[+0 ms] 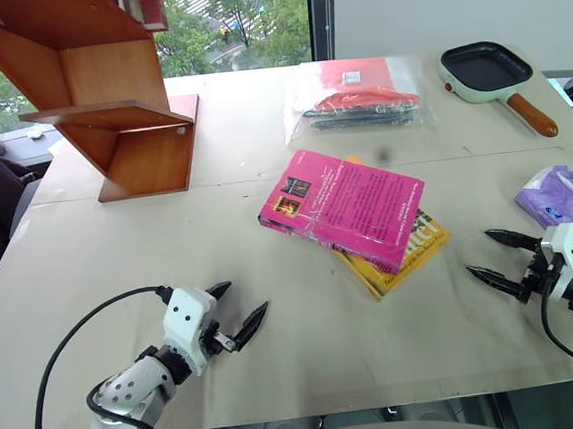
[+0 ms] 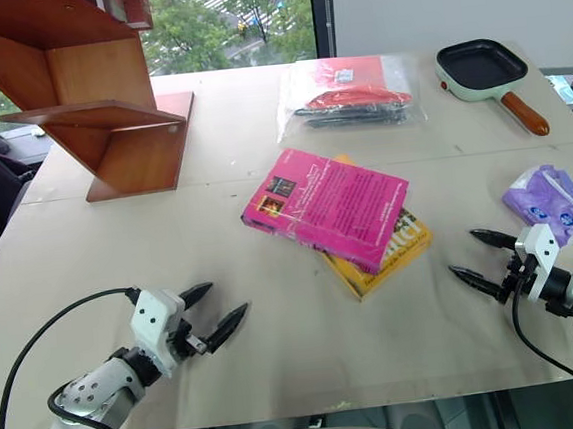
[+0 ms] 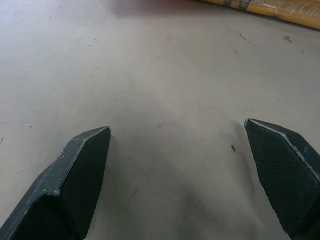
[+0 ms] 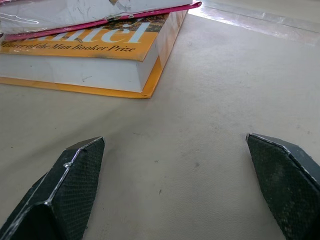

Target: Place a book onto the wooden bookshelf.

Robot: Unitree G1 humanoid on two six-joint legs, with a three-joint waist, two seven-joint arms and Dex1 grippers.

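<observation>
pink book [image 2: 328, 207] atop yellow book [image 2: 390, 254]

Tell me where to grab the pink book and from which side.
Probably grip the pink book across its thickness at the edge that juts past the yellow book, nearest the left end effector, coming in low from the left. It lies flat on top, so that overhang leaves room for a finger underneath. Both end effectors are open; the right end effector is farther off.

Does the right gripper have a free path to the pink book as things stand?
Probably yes: the right gripper is open, with bare table between it and the pink book atop the yellow book.
</observation>
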